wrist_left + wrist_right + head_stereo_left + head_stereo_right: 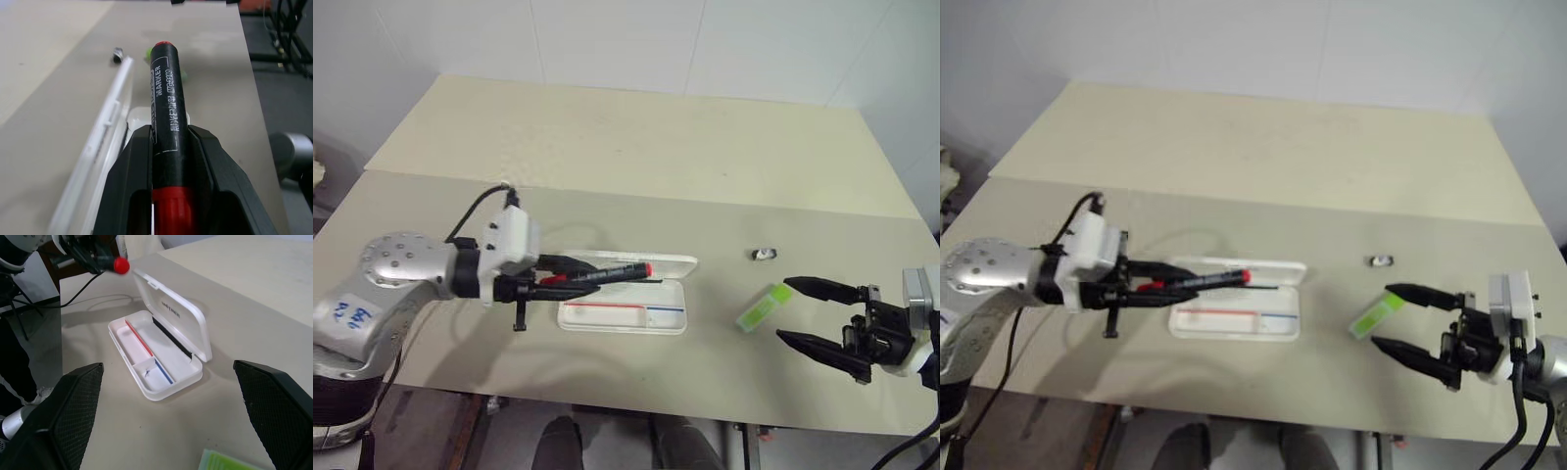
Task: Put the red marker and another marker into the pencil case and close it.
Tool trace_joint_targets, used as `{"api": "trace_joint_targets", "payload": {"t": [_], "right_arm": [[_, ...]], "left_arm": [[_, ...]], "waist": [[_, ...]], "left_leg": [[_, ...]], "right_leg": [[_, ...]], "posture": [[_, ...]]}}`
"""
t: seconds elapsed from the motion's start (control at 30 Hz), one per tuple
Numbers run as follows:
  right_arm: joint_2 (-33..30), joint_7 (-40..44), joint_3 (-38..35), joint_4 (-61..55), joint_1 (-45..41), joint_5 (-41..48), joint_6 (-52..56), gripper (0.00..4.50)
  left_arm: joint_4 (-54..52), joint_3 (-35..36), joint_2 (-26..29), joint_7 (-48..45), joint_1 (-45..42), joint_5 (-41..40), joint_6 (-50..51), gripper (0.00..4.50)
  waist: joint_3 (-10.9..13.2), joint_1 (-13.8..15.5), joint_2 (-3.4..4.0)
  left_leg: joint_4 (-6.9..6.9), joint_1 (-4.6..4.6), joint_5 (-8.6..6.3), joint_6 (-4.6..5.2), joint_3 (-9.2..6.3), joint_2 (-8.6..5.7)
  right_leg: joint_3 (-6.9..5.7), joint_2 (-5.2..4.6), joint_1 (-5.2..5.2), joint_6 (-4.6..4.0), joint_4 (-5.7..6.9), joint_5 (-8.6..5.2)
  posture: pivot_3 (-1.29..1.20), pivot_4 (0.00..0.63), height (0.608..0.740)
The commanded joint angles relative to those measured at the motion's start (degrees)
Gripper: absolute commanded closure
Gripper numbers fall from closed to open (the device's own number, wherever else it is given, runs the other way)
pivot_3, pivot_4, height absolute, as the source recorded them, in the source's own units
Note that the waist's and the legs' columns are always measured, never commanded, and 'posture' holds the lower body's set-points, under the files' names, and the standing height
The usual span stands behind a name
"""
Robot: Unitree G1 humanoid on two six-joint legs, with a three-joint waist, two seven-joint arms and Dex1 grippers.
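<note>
A beige table [636, 147] carries the scene, its top made of 2 panels meeting at a seam that runs across from side to side. A small dark-and-white object [764, 255], too small to identify, lies on the nearer panel. White walls [705, 39] rise behind the far edge. Under the near edge, 2 legs of a person in dark trousers show.
</note>
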Motion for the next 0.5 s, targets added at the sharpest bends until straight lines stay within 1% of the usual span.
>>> {"api": "trace_joint_targets", "payload": {"t": [0.03, 0.23, 0.4, 0.5], "right_arm": [[0.8, -1.0, -1.7, -1.7, 0.3, 1.3, -0.5, 0.00], [2.2, -2.4, -1.1, -3.3, 0.2, 2.2, -0.3, 0.00], [5.1, -2.9, 0.3, -4.2, 1.5, 2.0, -1.3, 0.00], [6.3, -2.5, 1.3, -4.9, 2.6, 1.5, -1.7, 0.00]], "left_arm": [[-0.8, -4.3, -2.3, 0.8, -2.5, 4.9, -4.0, 3.86], [1.9, -11.5, -5.5, 4.0, -3.8, 15.6, -8.4, 3.86], [0.7, -13.9, -9.1, 5.8, -2.4, 17.9, -8.8, 3.86], [1.7, -15.4, -10.3, 6.6, -1.7, 21.0, -10.8, 3.86]], "waist": [[0.0, 0.0, 0.00], [0.0, -0.1, 0.01], [0.0, 0.0, 0.01], [0.0, 0.1, 0.01]], "left_leg": [[0.00, 0.00, 0.00, 0.01, 0.00, 0.00], [0.01, 0.02, 0.00, 0.01, -0.01, 0.00], [0.04, 0.02, 0.00, 0.01, -0.03, 0.00], [0.04, 0.03, -0.01, 0.01, -0.04, 0.00]], "right_leg": [[0.00, 0.00, 0.01, 0.00, -0.01, 0.00], [0.02, 0.02, 0.02, 0.01, 0.01, 0.00], [-0.01, 0.02, 0.07, 0.01, 0.01, 0.00], [0.00, 0.01, 0.08, 0.01, 0.00, 0.00]], "posture": [[0.00, 0.150, 0.740], [0.00, 0.150, 0.740], [0.00, 0.150, 0.740], [0.00, 0.150, 0.740]]}}
